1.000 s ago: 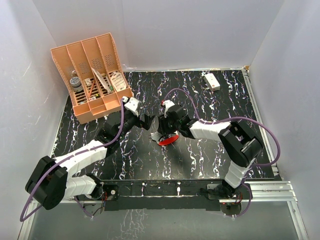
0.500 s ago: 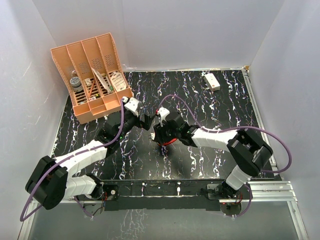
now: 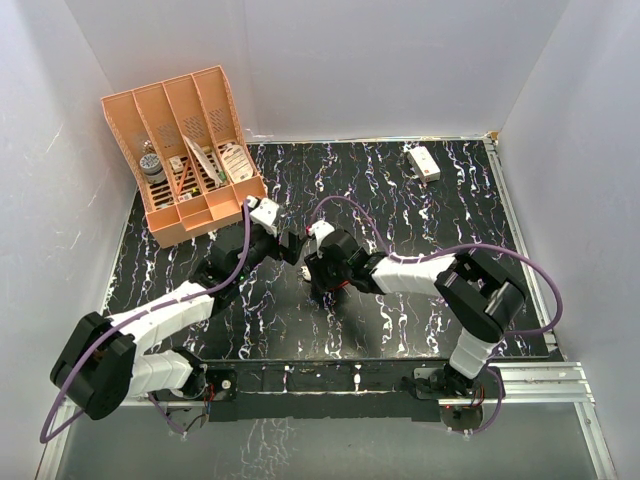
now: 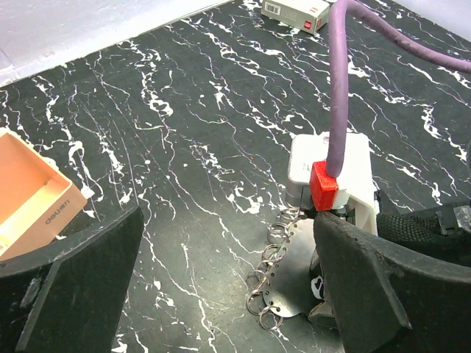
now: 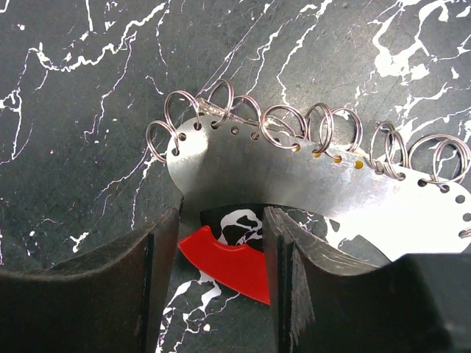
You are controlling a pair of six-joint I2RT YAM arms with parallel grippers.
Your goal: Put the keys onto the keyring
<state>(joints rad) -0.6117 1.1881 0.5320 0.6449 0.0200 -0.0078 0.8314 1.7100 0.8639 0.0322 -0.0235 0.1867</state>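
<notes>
The keyring (image 5: pixel 235 261), a silvery plate with a red curved handle, lies on the table, the handle between my right gripper's (image 5: pixel 223 228) fingers. It touches the right finger, with a small gap at the left one. The plate (image 5: pixel 294 176), edged with several small wire rings, lies just ahead of the fingertips. From above, my right gripper (image 3: pixel 322 272) covers most of the keyring (image 3: pixel 341 286). My left gripper (image 3: pixel 290 245) stands wide open beside it, holding nothing. In the left wrist view the plate (image 4: pixel 294 283) lies by its right finger (image 4: pixel 368 287). The keys do not show in any view.
An orange desk organiser (image 3: pixel 185 150) with small items in its slots stands at the back left, its corner (image 4: pixel 29 198) close to my left gripper. A white box (image 3: pixel 423 162) lies at the back right. White walls close in the table.
My right gripper has slid over the keyring, toward the front of the table, and its jaws have widened. The red handle now shows far less from above. The left arm has barely moved.
</notes>
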